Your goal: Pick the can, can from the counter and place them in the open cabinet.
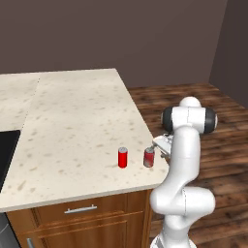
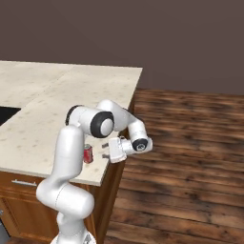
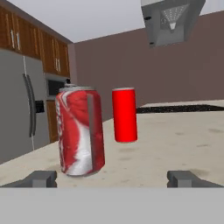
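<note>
Two cans stand upright near the front right corner of the cream speckled counter [image 1: 77, 121]. The plain bright red can [image 1: 123, 157] is the farther one from my hand [image 3: 124, 114]. The darker red can [image 1: 149, 157] with grey-white markings [image 3: 81, 131] [image 2: 88, 153] stands close to the counter's right edge. My gripper [image 1: 162, 147] [image 2: 105, 150] hovers at that edge, level with the cans and pointing across the counter. It is open [image 3: 114, 179]; the darker can sits just ahead of the fingertips, left of centre, not between them. The open cabinet is out of view.
A black stovetop [image 1: 7, 150] lies at the counter's left end. Brown drawers with silver handles [image 1: 80, 209] sit under the counter. Wooden floor [image 1: 218, 145] stretches to the right. The hand view shows a grey fridge [image 3: 22, 113] and a range hood [image 3: 170, 19] beyond.
</note>
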Available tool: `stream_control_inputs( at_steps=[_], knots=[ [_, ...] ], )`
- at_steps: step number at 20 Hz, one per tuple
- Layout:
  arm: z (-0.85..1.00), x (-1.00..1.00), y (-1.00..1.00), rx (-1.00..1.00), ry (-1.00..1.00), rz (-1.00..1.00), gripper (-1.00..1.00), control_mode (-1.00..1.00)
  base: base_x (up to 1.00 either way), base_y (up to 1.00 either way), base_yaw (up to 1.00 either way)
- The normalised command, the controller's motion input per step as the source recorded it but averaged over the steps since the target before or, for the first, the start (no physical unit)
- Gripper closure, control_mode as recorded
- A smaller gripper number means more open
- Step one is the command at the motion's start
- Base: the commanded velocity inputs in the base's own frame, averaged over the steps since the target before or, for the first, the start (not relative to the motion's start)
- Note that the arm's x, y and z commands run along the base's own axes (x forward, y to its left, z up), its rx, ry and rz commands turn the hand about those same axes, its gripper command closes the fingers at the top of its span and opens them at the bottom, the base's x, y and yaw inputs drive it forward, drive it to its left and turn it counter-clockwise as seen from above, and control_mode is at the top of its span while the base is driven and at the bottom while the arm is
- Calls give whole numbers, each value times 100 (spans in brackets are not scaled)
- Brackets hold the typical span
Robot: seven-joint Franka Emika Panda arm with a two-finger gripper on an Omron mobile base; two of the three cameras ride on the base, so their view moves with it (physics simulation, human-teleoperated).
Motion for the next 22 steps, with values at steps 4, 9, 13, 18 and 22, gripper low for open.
stream_control_inputs(
  at_steps=[4, 9, 13, 18, 22],
  knots=[
    [0, 0, 21, -2, -7, 0, -100, -100, 0, 0, 0],
    [0, 0, 17, -4, -2, 0, -100, -100, 0, 0, 0],
    [-1, 0, 11, -5, 0, -3, -100, -100, 0, 0, 0],
    [-5, 0, 6, -6, 0, -6, -100, -100, 0, 0, 0],
    [-7, 0, 8, -4, 0, -6, -100, -100, 0, 0, 0]
  ],
)
